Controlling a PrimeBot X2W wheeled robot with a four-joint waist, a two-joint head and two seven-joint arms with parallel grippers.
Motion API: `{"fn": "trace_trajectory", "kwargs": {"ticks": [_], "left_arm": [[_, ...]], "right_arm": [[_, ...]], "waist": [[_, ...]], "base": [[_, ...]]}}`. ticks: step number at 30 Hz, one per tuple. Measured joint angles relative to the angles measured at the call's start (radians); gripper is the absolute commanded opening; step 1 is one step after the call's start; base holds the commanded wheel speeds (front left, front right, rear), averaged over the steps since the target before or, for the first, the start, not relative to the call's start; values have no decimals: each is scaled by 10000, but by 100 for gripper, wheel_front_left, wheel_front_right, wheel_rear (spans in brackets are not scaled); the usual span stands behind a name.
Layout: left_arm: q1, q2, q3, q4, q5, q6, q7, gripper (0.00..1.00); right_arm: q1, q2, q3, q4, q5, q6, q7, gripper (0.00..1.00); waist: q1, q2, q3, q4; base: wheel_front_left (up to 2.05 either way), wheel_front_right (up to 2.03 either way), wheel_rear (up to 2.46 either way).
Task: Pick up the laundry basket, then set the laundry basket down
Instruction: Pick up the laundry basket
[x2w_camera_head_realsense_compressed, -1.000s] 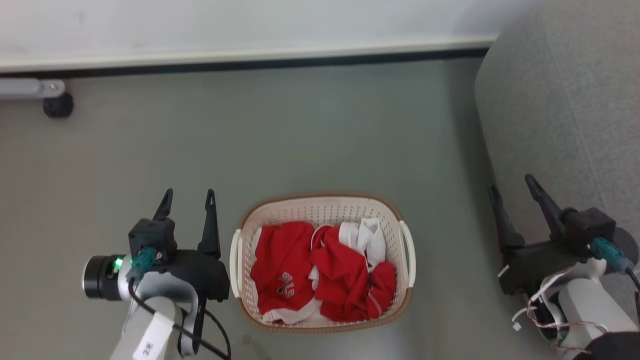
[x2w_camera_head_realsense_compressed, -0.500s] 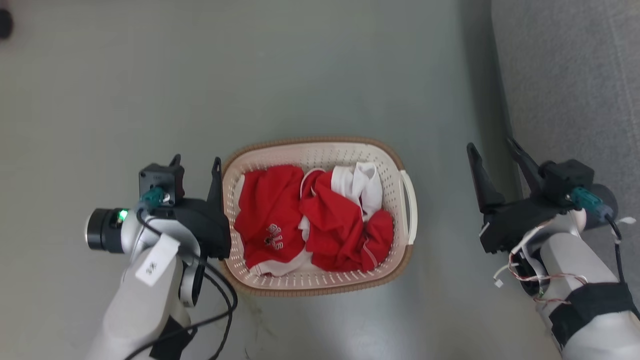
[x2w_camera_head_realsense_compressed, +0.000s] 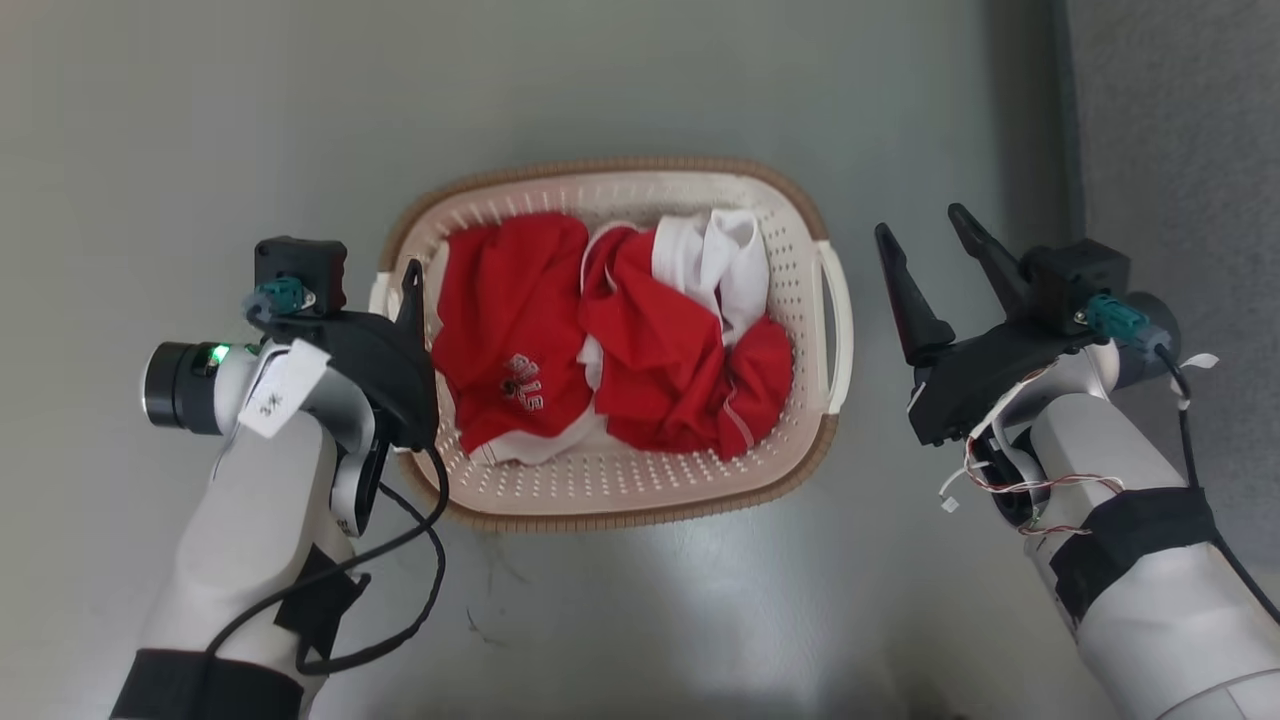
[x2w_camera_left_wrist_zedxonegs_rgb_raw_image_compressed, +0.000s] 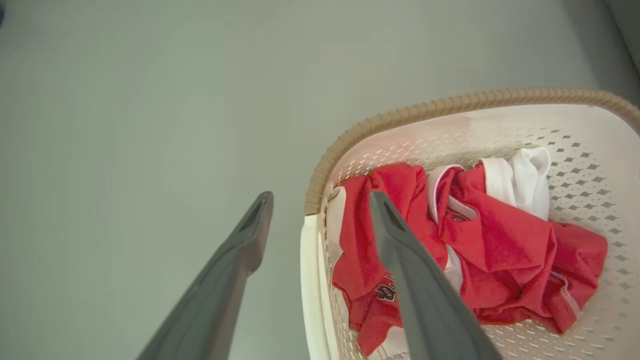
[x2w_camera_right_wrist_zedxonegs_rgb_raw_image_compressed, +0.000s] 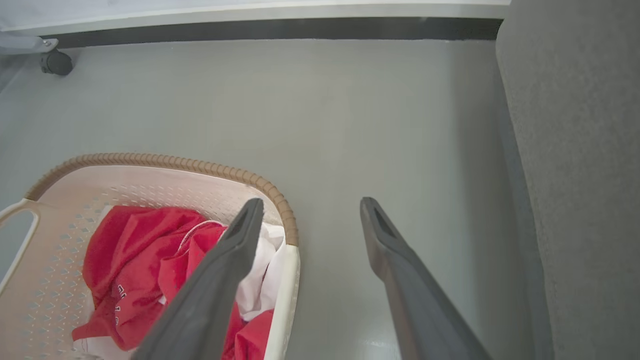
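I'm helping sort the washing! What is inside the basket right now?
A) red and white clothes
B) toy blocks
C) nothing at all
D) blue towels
A: the head view shows crumpled red and white clothes lying inside the laundry basket.

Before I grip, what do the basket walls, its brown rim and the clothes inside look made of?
The laundry basket looks like cream moulded plastic, smooth and semi-matte, punched with regular holes. Its brown rim imitates woven wicker, but its even ribs suggest plastic too. The red and white clothes look like soft fabric, judging by their crumpled folds.
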Motion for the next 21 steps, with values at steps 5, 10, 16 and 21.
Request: {"fn": "trace_trajectory", "kwargs": {"ticks": [5, 10, 16, 21], "left_arm": [[-255, 6, 35, 593, -46, -150, 198, 100], [-412, 104, 117, 1099, -219, -157, 330, 100], [-694, 46, 148, 1553, -291, -167, 368, 100], [-1007, -27, 142, 1841, -322, -247, 370, 100]], "right_arm": [[-160, 174, 240, 537, -77, 19, -13, 100], [-461, 349, 376, 978, -90, 100, -59, 100], [-634, 437, 591, 1505, -88, 111, -88, 100], [-835, 470, 717, 1894, -86, 148, -86, 100]], "waist": [[-1, 0, 603, -24], [-1, -1, 1025, -25], [-1, -1, 1373, -3], [-1, -1, 1604, 53]], "base": [[0, 0, 0], [0, 0, 0], [0, 0, 0], [0, 0, 0]]}}
